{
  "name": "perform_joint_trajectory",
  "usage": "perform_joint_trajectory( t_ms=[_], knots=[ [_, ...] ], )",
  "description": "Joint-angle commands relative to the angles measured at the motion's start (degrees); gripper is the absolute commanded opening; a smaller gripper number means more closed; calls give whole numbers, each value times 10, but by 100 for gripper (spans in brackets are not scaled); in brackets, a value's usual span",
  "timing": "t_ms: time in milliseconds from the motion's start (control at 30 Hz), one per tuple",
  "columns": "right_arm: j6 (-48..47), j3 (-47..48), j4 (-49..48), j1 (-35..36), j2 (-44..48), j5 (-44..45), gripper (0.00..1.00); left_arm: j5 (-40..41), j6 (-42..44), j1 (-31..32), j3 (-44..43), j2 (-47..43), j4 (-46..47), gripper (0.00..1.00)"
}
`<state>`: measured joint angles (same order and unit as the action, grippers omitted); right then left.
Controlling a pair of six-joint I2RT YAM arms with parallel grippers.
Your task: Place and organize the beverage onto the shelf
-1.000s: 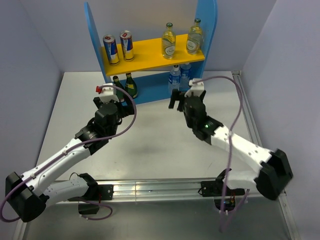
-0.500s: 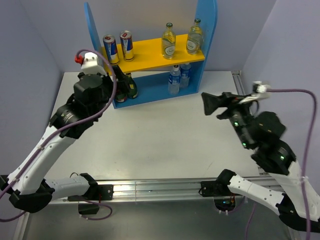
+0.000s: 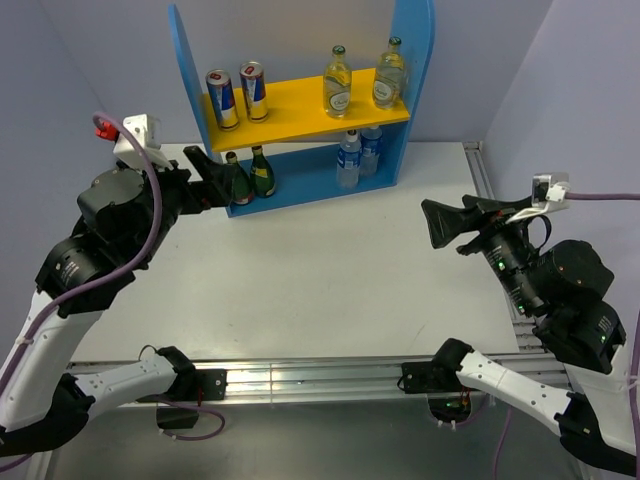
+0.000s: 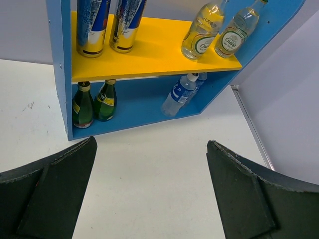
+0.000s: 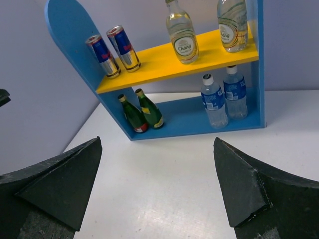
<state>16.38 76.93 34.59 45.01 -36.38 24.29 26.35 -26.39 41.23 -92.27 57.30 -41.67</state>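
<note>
The shelf (image 3: 411, 60) stands at the back of the table. On its yellow upper board (image 3: 295, 108) stand two silver-blue-red cans (image 3: 222, 98) at the left and two pale-green bottles (image 3: 338, 82) at the right. Two blue-labelled water bottles (image 3: 349, 160) stand on the blue bottom board at the right. My left gripper (image 3: 205, 170) is open and empty, raised left of the shelf. My right gripper (image 3: 455, 225) is open and empty, raised at the right. The shelf also shows in the left wrist view (image 4: 59, 59) and the right wrist view (image 5: 65, 30).
Two dark green gold-necked bottles (image 3: 250, 172) stand on the bottom board at the left. The white table (image 3: 320, 270) is walled by grey panels at left, back and right. A metal rail (image 3: 300, 375) runs along the near edge.
Both arms have lifted, the right also pulling back from the shelf toward the right edge. Both grippers stay open and empty.
</note>
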Motion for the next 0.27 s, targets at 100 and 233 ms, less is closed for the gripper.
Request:
perform_joint_trajectory(
  t_ms=[100, 233],
  knots=[
    [-14, 10, 1, 1, 12, -5, 100, -7, 15, 2, -1, -4, -3, 99],
    [-20, 12, 5, 2, 7, -9, 100, -10, 16, 3, 9, -9, 7, 99]
  ],
)
